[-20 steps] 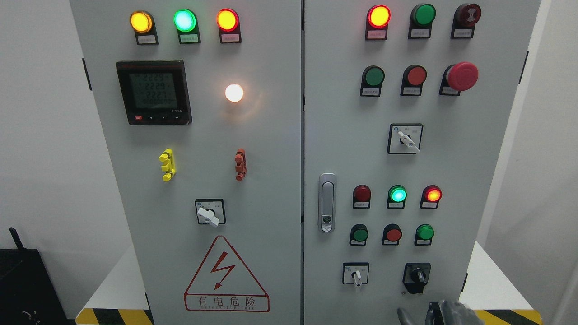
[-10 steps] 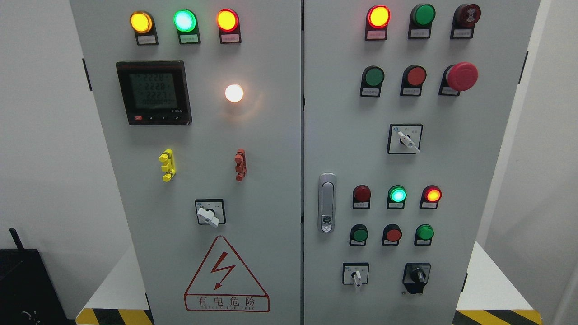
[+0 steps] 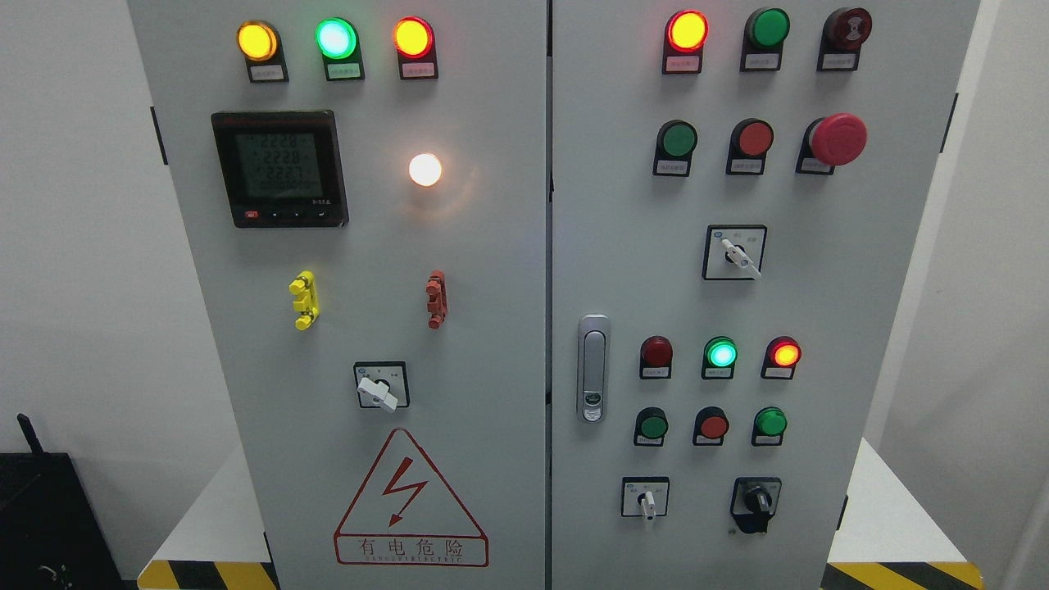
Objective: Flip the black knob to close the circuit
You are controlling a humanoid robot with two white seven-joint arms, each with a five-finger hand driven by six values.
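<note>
Low on the right door, the black knob (image 3: pixel 756 499) points straight down, with neither hand visible.

You have no arm, wrist or hand in the head view. Left side from 7 to 9 o'clock shows no robot part; same for the right side from 3 to 5 o'clock.

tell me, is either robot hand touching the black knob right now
No, the black knob at the lower right of the right cabinet door stands alone, and no robot hand shows anywhere in the head view.
</note>
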